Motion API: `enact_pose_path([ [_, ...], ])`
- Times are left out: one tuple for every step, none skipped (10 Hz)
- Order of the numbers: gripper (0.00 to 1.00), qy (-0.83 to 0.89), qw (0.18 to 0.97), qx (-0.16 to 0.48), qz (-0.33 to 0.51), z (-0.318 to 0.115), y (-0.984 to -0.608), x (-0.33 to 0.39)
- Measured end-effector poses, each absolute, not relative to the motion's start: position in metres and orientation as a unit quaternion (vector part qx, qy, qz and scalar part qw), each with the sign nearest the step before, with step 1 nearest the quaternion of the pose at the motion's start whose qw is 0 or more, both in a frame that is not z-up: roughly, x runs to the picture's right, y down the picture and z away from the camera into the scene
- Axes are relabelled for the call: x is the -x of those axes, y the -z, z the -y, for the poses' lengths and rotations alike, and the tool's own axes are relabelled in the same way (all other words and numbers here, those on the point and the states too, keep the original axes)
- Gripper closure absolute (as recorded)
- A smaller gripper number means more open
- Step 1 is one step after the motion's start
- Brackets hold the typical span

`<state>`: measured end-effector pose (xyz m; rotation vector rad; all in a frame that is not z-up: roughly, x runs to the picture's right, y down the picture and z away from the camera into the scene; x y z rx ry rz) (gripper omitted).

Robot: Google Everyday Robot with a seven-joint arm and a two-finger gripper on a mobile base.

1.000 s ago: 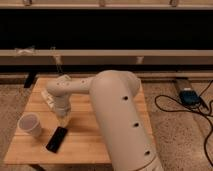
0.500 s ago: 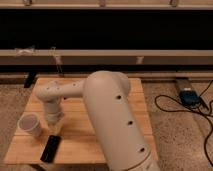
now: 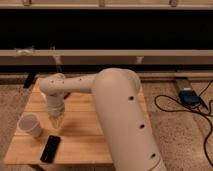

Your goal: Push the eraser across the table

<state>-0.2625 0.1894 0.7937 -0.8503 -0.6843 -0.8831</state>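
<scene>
The white arm [image 3: 117,117] fills the middle of the view, its thick rounded body rising from the lower right and reaching over to the left across the bench [image 3: 82,142]. The bench is a pale surface of lengthwise planks, and most of its right half is hidden behind the arm.

At the arm's far end the tool [image 3: 56,120] points down over the left part of the bench. Its tip looks narrow and tapered, but whether the two sides are apart or together cannot be told from here. Nothing shows between them, and whether the tip touches the wood cannot be made out.

A white paper cup [image 3: 30,125] stands at about 9 o'clock from the tool, near it but apart, close to the left edge of the bench.

The eraser [image 3: 50,148], a small flat black block with rounded corners, lies on the bench at roughly 6 o'clock from the tool, just below it and apart from it, near the front edge. It lies slightly tilted, its top end leaning to the right. From the cup it sits at about 4 o'clock.

On the floor off to the right, black cables [image 3: 177,107] loop beside a small blue and dark box [image 3: 189,96].
</scene>
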Motion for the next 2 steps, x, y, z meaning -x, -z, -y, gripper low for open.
enact_pose_path([
  [1.0,0.404,0.766,0.39,0.313,-0.1872,-0.7951,0.2601],
  [0.96,0.404,0.766,0.389,0.314,-0.187,-0.7948,0.261],
])
